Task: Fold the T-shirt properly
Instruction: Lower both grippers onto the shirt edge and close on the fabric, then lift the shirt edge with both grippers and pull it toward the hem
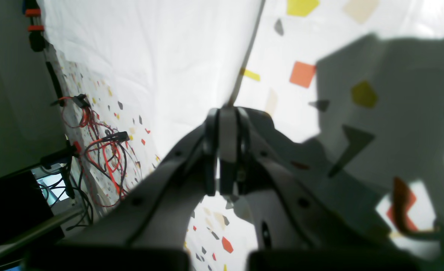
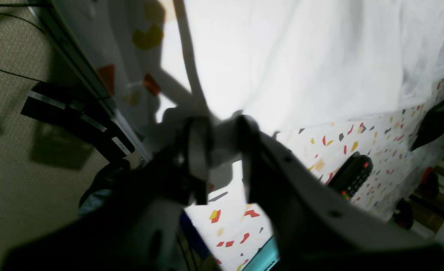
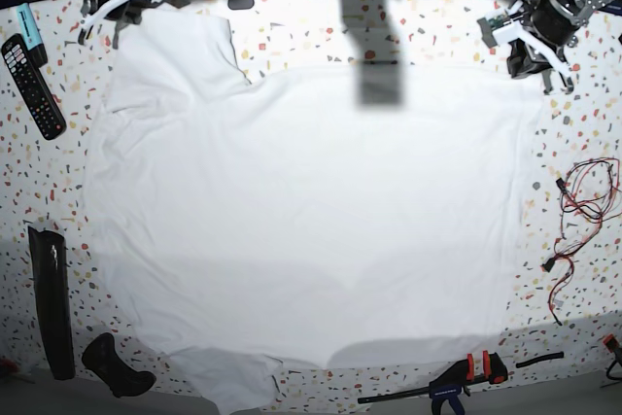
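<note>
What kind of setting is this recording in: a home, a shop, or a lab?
Most likely a robotics lab or workshop bench. A speckled table holds a spread white T-shirt, with loose red wires, a bar clamp and a remote control around its edges.

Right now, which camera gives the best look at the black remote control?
The base view: the remote control lies whole and sharp on the speckled table, left of the T-shirt. The right wrist view catches only part of it, blurred, behind the right tool. The left wrist view does not show it.
</note>
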`<act>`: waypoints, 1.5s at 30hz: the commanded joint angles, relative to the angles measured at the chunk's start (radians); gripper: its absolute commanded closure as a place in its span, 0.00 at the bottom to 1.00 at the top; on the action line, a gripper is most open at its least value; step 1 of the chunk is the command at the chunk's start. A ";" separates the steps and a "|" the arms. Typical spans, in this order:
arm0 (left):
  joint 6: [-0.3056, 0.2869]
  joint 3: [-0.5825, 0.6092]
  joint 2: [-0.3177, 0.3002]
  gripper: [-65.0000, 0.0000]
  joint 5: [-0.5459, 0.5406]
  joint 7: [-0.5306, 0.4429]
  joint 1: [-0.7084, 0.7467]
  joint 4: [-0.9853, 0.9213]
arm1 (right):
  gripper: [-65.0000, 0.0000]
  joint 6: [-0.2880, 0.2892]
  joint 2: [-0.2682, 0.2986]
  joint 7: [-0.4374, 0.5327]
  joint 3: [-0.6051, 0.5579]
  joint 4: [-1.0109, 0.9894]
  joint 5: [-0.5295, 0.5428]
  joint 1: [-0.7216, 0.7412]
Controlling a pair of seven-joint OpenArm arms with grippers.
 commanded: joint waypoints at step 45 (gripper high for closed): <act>0.494 -0.005 0.106 1.00 -0.097 0.006 -0.198 0.078 | 1.00 -0.167 -0.106 -0.198 0.006 0.309 0.104 0.322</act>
